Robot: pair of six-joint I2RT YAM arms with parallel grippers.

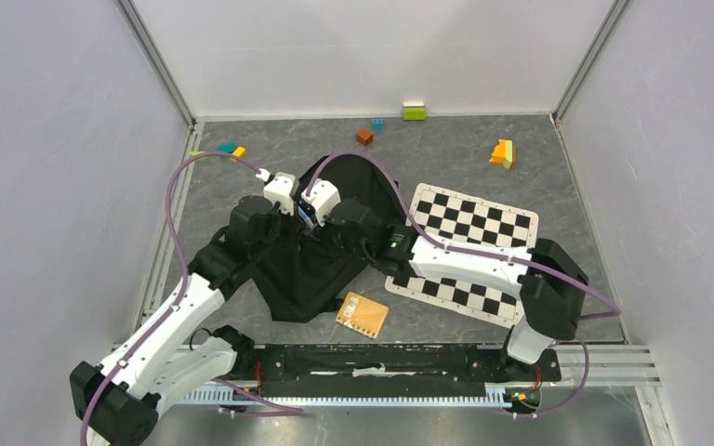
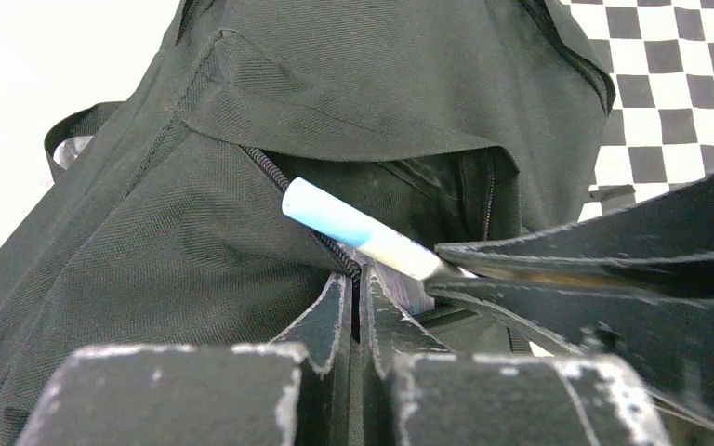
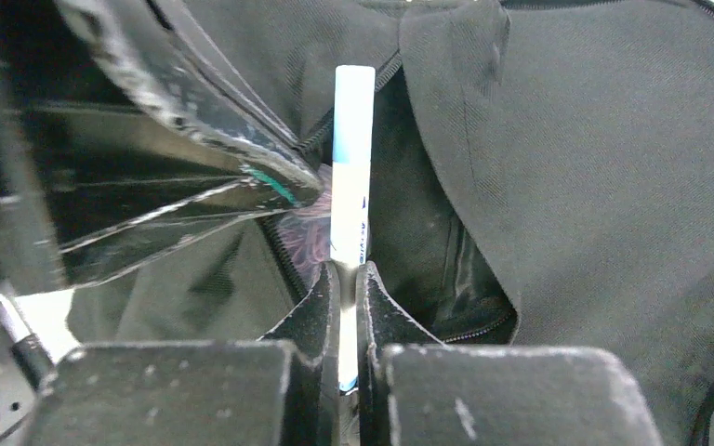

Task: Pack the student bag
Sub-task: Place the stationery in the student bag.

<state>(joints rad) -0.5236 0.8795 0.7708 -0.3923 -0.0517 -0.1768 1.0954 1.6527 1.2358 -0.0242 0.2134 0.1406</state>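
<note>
Pinching the zipper lip of the student bag [image 2: 149, 232] with the left hand [image 2: 356, 283], likely to hold its mouth open for the pen [image 3: 353, 121] clamped in the right hand [image 3: 346, 279].

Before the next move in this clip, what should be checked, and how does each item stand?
1. Blue-capped marker clamped in the right jaws: ok, gripped near its uncapped end.
2. Left jaws shut on the zipper edge of the student bag: ok as far as it shows; the pinch itself is partly hidden.
3. Pocket opening held apart: ok, a dark gap shows behind the marker.
4. Cap end aimed into the gap: cannot tell; it sits right at the zipper line.
5. Room between the two jaws: not ok, their tips nearly meet.
6. Everything packed: not ok, an orange card lies on the table beside the bag.
</note>
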